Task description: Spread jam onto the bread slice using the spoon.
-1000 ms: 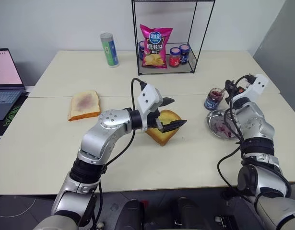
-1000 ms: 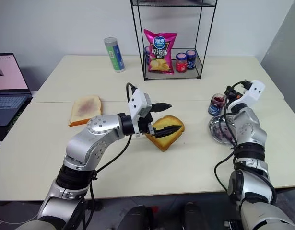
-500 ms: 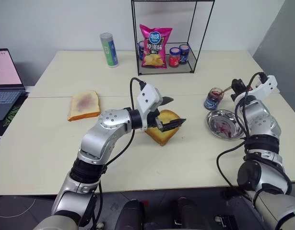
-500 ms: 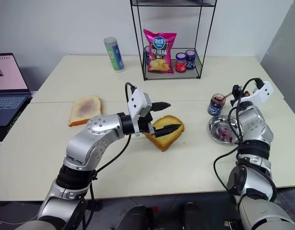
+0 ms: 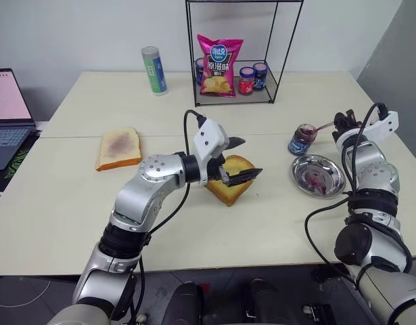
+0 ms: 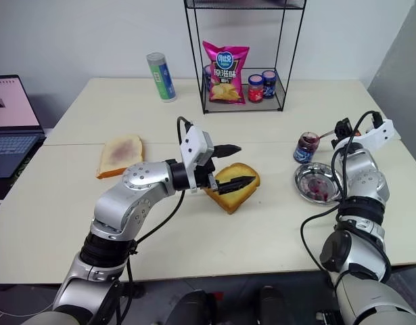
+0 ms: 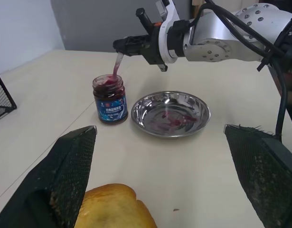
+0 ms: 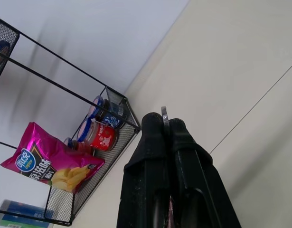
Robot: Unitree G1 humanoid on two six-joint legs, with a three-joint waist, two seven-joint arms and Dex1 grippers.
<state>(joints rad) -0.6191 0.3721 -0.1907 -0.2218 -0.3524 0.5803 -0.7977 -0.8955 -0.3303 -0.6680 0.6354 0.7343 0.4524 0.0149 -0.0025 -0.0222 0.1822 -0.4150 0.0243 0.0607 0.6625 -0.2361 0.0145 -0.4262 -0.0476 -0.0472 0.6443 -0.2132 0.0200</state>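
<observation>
with our right gripper [image 7: 121,46] clamped on the spoon [image 7: 117,63], its bowl dipped in the jam [image 7: 108,82] jar just beside the steel dish [image 7: 170,113], we should scoop gently and lift straight up, while our wide-open, empty left gripper [image 5: 237,159] straddles the bread slice [image 5: 229,179] well left of that dish.

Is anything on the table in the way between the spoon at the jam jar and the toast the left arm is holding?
Nothing visible. The spoon dips into the jam jar; bare table separates it from the bread slice; the steel dish sits beside that path.
</observation>
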